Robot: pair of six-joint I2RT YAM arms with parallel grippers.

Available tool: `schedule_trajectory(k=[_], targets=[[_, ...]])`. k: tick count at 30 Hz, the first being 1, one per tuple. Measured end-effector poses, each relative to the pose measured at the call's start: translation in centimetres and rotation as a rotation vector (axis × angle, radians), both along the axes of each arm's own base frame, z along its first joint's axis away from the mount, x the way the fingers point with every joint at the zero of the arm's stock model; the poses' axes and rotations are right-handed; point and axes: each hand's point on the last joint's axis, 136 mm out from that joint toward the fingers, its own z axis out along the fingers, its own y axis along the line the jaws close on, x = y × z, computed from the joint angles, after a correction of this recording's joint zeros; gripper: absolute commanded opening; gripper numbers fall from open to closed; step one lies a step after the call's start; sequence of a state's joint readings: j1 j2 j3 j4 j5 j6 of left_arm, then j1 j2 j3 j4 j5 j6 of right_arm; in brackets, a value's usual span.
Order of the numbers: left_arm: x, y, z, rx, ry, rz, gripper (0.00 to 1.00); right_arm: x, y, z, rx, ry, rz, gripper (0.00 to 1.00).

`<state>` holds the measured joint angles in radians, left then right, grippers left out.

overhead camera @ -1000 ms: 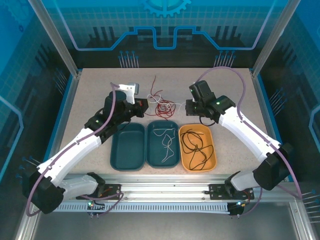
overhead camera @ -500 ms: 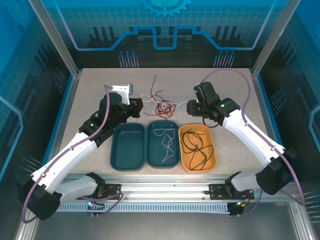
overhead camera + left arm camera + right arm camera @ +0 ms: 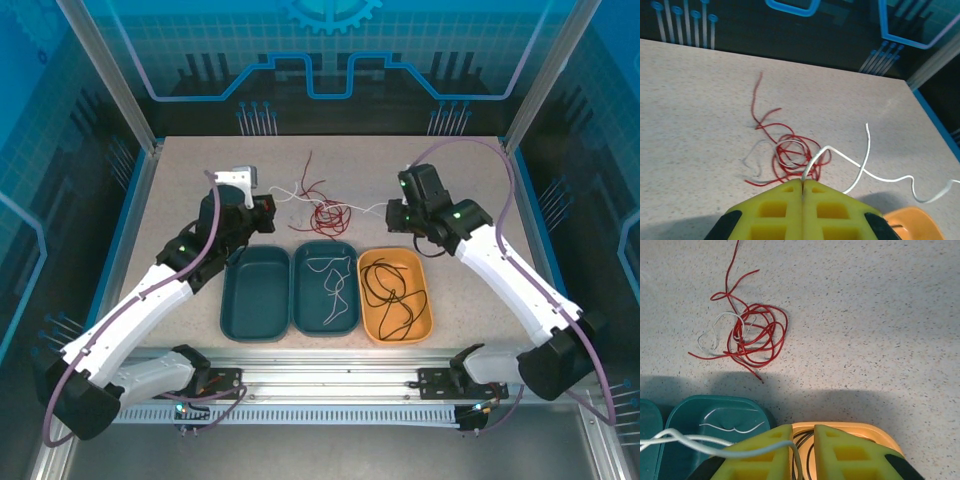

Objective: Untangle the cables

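Note:
A white cable [image 3: 370, 208] runs through the air between my two grippers, above the table. My left gripper [image 3: 268, 205] is shut on one end of it, jaws pressed together [image 3: 803, 181], and the white cable [image 3: 860, 167] trails off to the right. My right gripper [image 3: 398, 213] holds the other end. Its jaws [image 3: 802, 432] stand a narrow gap apart, and the white cable [image 3: 690, 442] crosses the left finger and drops between them. A tangle of red cables [image 3: 325, 213] lies on the table between the grippers, with another pale cable [image 3: 715, 322] looped through it.
Three trays sit side by side near the arms. The left teal tray [image 3: 255, 295] is bare, the middle teal tray [image 3: 325, 244] holds white cables, and the orange tray [image 3: 392, 251] holds black cables. My right gripper hovers over the orange tray's rim [image 3: 850, 426].
Both grippers have moved apart, the left one leftward and the right one rightward. The white cable is drawn out longer between them, and the red tangle has stayed where it was.

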<state>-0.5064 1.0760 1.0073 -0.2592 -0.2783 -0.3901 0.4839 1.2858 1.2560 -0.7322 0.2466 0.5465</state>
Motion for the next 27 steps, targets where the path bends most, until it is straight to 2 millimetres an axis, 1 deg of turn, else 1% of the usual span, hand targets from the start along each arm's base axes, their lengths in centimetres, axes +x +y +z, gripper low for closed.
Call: schedule_trajectory(k=[2, 4, 5, 10, 13, 16, 19, 21, 23, 24, 26, 27], targets=[[0.3, 0.9, 0.3, 0.015, -0.006, 0.045, 0.0, -0.4, -0.4, 0.4, 0.03, -0.009, 0.003, 0.18], [0.4, 1.7, 0.3, 0.026, -0.009, 0.078, 0.0, -0.9, 0.2, 1.0, 0.082, -0.019, 0.044, 0.17], [0.5, 1.8, 0.3, 0.03, -0.007, 0.085, 0.0, -1.1, 0.8, 1.3, 0.108, -0.025, 0.07, 0.17], [0.8, 2.1, -0.3, 0.042, 0.006, 0.104, 0.0, -2.4, 5.3, 4.1, 0.28, -0.068, 0.277, 0.17], [1.3, 2.1, -1.1, 0.055, 0.024, 0.113, 0.0, -3.7, 7.5, 4.9, 0.312, -0.073, 0.378, 0.16], [1.9, 2.2, -1.6, 0.066, 0.04, 0.123, 0.0, -4.4, 8.6, 6.1, 0.319, -0.094, 0.436, 0.19], [2.2, 1.9, -1.5, 0.06, 0.044, 0.113, 0.0, -4.6, 8.6, 6.7, 0.308, -0.109, 0.45, 0.26], [2.1, 1.3, -1.0, 0.034, 0.045, 0.083, 0.0, -4.7, 8.2, 6.3, 0.283, -0.104, 0.442, 0.34], [1.9, 0.5, -0.5, -0.002, 0.047, 0.043, 0.0, -4.7, 7.6, 5.8, 0.251, -0.092, 0.418, 0.39], [1.7, -0.1, -0.2, -0.022, 0.05, 0.015, 0.0, -4.6, 7.2, 5.5, 0.231, -0.089, 0.404, 0.45], [1.2, -1.0, 0.0, -0.058, 0.06, -0.037, 0.0, -4.4, 6.5, 5.1, 0.199, -0.083, 0.376, 0.49], [0.9, -1.6, 0.2, -0.08, 0.069, -0.07, 0.0, -4.3, 6.2, 4.9, 0.184, -0.081, 0.362, 0.54]])
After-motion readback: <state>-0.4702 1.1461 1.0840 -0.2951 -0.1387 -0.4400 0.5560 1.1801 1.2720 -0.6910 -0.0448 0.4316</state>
